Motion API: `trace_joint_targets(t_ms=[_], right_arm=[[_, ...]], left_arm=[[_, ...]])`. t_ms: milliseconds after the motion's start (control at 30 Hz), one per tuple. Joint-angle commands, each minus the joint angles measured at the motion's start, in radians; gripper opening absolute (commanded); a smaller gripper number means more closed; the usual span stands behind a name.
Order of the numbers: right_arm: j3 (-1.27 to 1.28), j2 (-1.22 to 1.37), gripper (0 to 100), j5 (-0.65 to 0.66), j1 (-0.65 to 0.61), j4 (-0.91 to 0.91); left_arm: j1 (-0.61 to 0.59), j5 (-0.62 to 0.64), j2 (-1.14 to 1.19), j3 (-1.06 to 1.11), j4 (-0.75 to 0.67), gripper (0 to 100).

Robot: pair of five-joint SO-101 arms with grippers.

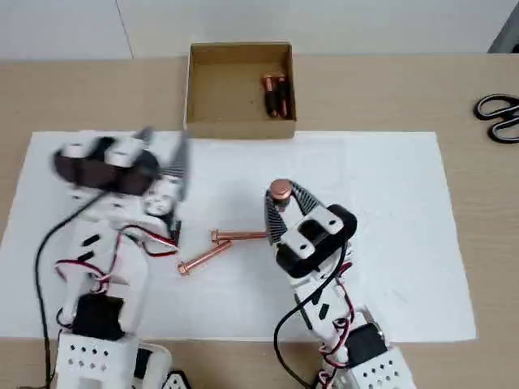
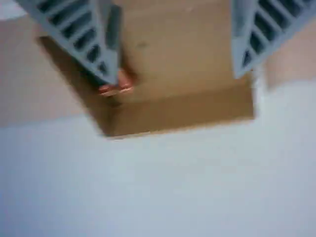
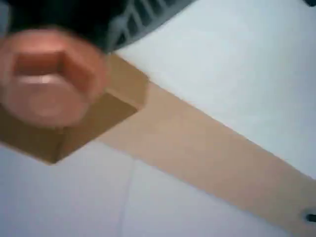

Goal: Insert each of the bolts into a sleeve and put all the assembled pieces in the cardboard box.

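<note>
The cardboard box point(image 1: 219, 89) stands at the back centre, with assembled copper-and-black pieces point(image 1: 276, 94) in its right half. Two bare copper bolts point(image 1: 239, 236) point(image 1: 204, 258) lie on the white sheet point(image 1: 389, 227) between the arms. My right gripper point(image 1: 284, 199) is shut on a bolt held upright, its copper head point(image 1: 280, 190) point(image 3: 49, 74) on top; whether it carries a sleeve is hidden. My left gripper point(image 1: 166, 156) point(image 2: 175, 74) is open and holds nothing, just short of the box's front wall point(image 2: 182, 113). A copper piece point(image 2: 116, 88) shows inside the box.
Black scissors point(image 1: 499, 116) lie at the table's right edge. The white sheet covers the work area up to the box's front, with bare sheet to the right of my right arm. Cables trail from both arm bases near the front edge.
</note>
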Motion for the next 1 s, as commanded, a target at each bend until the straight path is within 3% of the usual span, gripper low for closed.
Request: trace_joint_targets(t_ms=[0, 200, 333, 533, 633, 767, 967], right_arm=[[-0.057, -0.001, 0.3, 0.003, 0.056, -0.019], [-0.299, 0.188, 0.2, 0.003, 0.067, 0.067], [-0.497, 0.478, 0.2, 0.0, 0.107, 0.054], [-0.842, 1.004, 0.2, -0.02, 0.133, 0.053], [-0.994, 1.175, 0.3, -0.157, 0.127, 0.053], [-1.085, 1.277, 0.3, -0.344, 0.125, 0.061], [-1.231, 1.497, 0.3, -0.115, 0.09, 0.054]], left_arm=[[-0.075, 0.064, -0.081, 0.062, 0.005, 1], [-0.046, 0.063, -0.253, 0.2, 0.005, 0], [-0.046, 0.063, -0.353, 0.305, 0.011, 0], [-0.046, 0.066, -0.477, 0.325, 0.144, 0], [-0.051, 0.083, -0.525, 0.325, 0.166, 1], [-0.052, 0.198, -0.571, 0.323, 0.167, 1], [-0.048, 0.222, -0.568, 0.323, 0.167, 1]])
